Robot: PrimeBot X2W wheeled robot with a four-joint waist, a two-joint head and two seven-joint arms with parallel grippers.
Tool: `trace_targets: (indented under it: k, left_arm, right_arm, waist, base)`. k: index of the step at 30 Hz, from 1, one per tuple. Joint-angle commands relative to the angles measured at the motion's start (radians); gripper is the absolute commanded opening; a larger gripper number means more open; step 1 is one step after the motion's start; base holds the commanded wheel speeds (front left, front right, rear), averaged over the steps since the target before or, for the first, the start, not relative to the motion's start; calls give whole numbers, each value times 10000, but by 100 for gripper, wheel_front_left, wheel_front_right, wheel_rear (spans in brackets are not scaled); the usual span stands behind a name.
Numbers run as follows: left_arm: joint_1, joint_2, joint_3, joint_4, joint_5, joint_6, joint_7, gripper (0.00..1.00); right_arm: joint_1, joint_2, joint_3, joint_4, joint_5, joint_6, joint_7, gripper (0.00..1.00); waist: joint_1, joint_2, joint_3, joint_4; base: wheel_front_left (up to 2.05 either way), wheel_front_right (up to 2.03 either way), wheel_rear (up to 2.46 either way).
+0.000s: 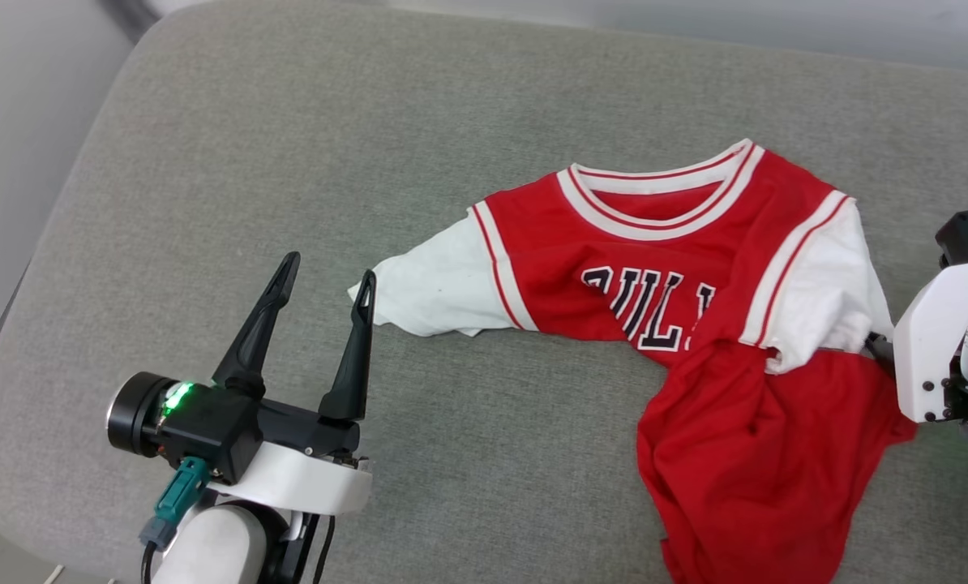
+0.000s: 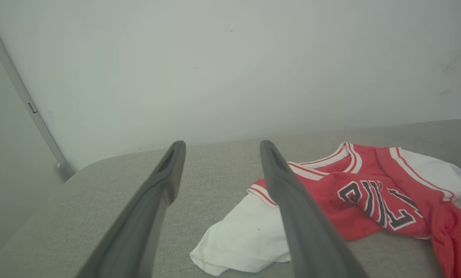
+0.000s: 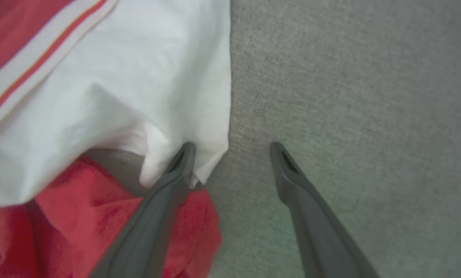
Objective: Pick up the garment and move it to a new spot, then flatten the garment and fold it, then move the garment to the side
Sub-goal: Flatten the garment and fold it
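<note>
The garment (image 1: 662,268), a red jersey with white sleeves and black lettering, lies crumpled on the grey cushion (image 1: 289,146), its lower half bunched toward the front right. My left gripper (image 1: 328,280) is open, its right fingertip beside the tip of the white left sleeve (image 1: 435,292). In the left wrist view the garment (image 2: 369,193) lies right of my open left gripper (image 2: 221,146). My right gripper (image 3: 232,148) is open over the garment's right edge, its left finger (image 3: 176,170) against the white sleeve (image 3: 118,88) and red cloth (image 3: 99,216).
The grey cushion has a rounded left edge with pale floor beyond it. A pale wall (image 2: 230,58) rises behind the cushion. My right arm's white wrist (image 1: 938,341) stands at the garment's right side. Bare cushion (image 3: 369,96) lies right of the sleeve.
</note>
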Motion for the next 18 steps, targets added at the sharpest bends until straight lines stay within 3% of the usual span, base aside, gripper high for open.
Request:
trace_targets:
  k: [1, 4, 5, 7, 18]
  left_arm:
    - [-127, -126, 43, 45, 80, -91, -23, 100]
    - [-89, -291, 145, 94, 161, -200, -24, 100]
    - [-68, -328, 188, 113, 199, -259, -24, 100]
    - [-43, -386, 265, 173, 255, -329, -24, 100]
    - [157, -565, 624, 455, 420, -698, -24, 100]
  right_arm:
    - [-7, 31, -32, 256, -98, -4, -78, 100]
    - [276, 188, -10, 756, -91, -4, -107, 100]
    - [384, 198, 18, 903, -75, -4, -131, 96]
    - [581, 144, 104, 1096, -6, -4, -218, 0]
    - [869, -352, -83, 1430, 161, -10, -1174, 0]
  waist:
    - [0, 0, 176, 262]
    - [0, 0, 218, 346]
    - [0, 0, 221, 357]
    - [0, 0, 202, 353]
    - [0, 0, -566, -300]
  base:
    - [0, 0, 0]
    - [0, 0, 0]
    - [0, 0, 0]
    - [0, 0, 0]
    - [0, 0, 0]
